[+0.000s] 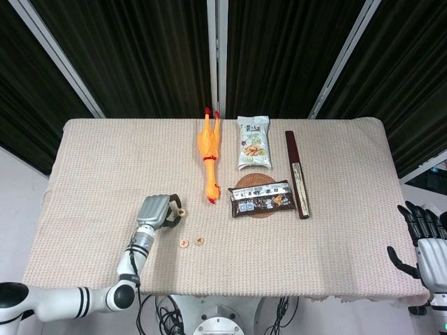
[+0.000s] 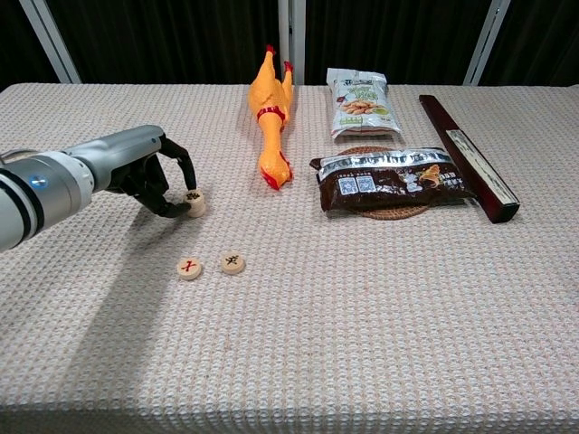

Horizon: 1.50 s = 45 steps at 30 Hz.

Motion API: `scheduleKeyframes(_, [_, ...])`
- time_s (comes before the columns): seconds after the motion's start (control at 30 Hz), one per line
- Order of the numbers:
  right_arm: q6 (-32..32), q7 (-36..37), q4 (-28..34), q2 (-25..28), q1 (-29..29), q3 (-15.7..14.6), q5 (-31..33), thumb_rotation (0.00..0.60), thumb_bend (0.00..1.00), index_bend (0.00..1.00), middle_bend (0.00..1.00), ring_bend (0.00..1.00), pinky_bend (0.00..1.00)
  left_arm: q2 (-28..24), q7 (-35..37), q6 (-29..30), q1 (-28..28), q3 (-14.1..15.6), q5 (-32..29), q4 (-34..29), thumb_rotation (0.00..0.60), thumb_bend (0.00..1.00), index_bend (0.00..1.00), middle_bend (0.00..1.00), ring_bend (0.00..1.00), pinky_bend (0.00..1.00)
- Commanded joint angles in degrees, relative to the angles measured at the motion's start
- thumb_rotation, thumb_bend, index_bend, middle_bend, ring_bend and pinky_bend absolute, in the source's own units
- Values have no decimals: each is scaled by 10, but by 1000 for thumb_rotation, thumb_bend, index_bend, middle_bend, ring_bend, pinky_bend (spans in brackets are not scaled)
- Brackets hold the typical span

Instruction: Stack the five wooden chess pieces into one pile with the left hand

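Note:
A short pile of wooden chess pieces (image 2: 194, 203) stands on the cloth left of centre, also seen as the pile (image 1: 181, 212) from the head. My left hand (image 2: 145, 174) reaches in from the left and pinches the pile between a curled finger at its far side and the thumb at its near side; the head view shows this left hand (image 1: 156, 211) too. Two loose round pieces lie flat nearer the front: one with a red mark (image 2: 189, 268) and one with a dark mark (image 2: 232, 263). My right hand (image 1: 426, 241) hangs off the table's right edge, fingers spread, holding nothing.
A yellow rubber chicken (image 2: 270, 117) lies behind the pile. Further right are a snack bag (image 2: 361, 102), a dark snack packet (image 2: 389, 178) on a woven coaster, and a long dark wooden box (image 2: 467, 155). The woven tablecloth (image 2: 362, 316) covers the table.

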<state>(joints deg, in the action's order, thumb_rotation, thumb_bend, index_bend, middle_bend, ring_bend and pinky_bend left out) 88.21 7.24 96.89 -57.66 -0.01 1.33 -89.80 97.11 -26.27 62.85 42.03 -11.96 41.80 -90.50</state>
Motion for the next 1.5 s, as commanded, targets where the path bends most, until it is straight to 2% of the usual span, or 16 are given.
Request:
scheduleKeyframes(0.03, [0,0,0,0,0,0,1,600,293,0,0,0,0,-1,-1,0,0,-1,-2,0,600,305,454,1000,1000,1000])
scheduleKeyframes(0.43, [-2,0,2,1,0,1,4,600,294,0,0,0,0,-14,-8,-3,-3,-1,-7,-14,600,305,408,1000,1000,1000])
scheduleKeyframes(0.67, [-5,2,1,3,1,1,7,600,294,0,0,0,0,-42,-14,36,-18,6,23,-69,600,305,393,1000,1000,1000])
scheduleKeyframes(0.9, [2,8,1,5,-2,1,3,600,294,0,0,0,0,-59,-19,66,-43,44,79,-133,600,302,417,1000,1000,1000])
scheduleKeyframes(1.2, [3,19,-2,8,-3,-1,-1,600,294,0,0,0,0,-44,-35,85,-75,101,108,-157,600,301,423,1000,1000,1000])
scheduleKeyframes(1.5, [9,26,-3,10,-5,-2,-5,600,294,0,0,0,0,-29,-29,73,-89,109,109,-142,600,298,423,1000,1000,1000])
